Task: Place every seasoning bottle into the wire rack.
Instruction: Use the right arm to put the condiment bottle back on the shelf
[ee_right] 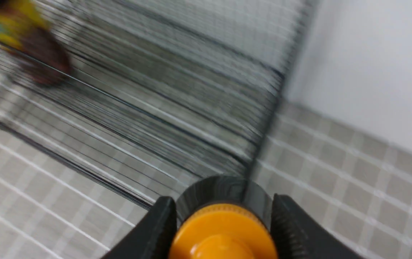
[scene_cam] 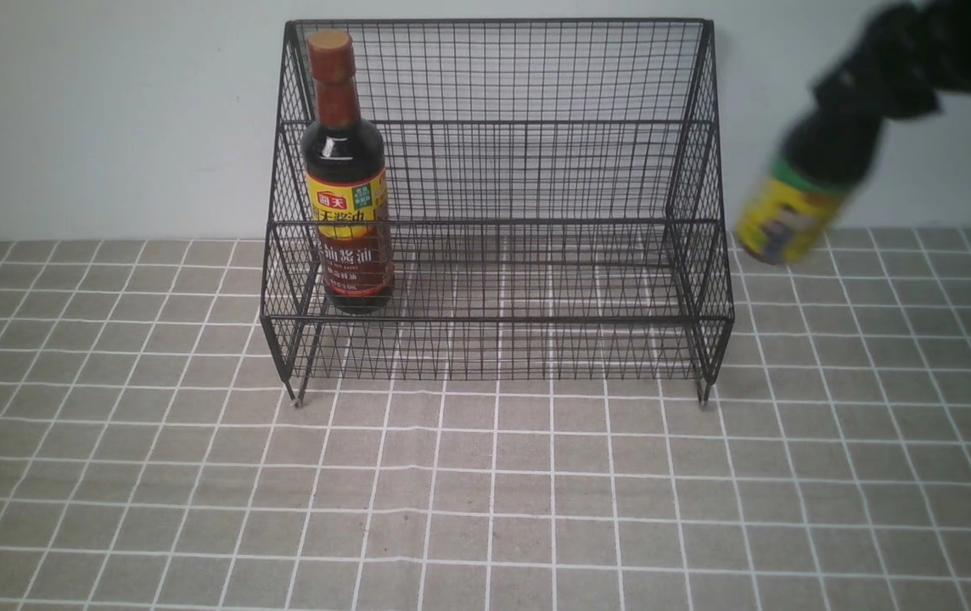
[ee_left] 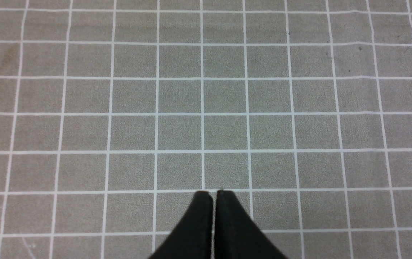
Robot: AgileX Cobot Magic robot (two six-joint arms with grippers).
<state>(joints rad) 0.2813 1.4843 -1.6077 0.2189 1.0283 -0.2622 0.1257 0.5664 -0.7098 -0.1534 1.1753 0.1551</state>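
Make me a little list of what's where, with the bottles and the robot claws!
tall bottle: upright inside the wire rack, at its left end
short bottle: tilted, held up right of the rack, not inside
right claw: shut on the short bottle under its orange cap
left claw: shut, empty, above the checked cloth

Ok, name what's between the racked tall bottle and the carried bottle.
Front view: only the wire rack, its bare shelf and right side wall, between tall bottle and short bottle.
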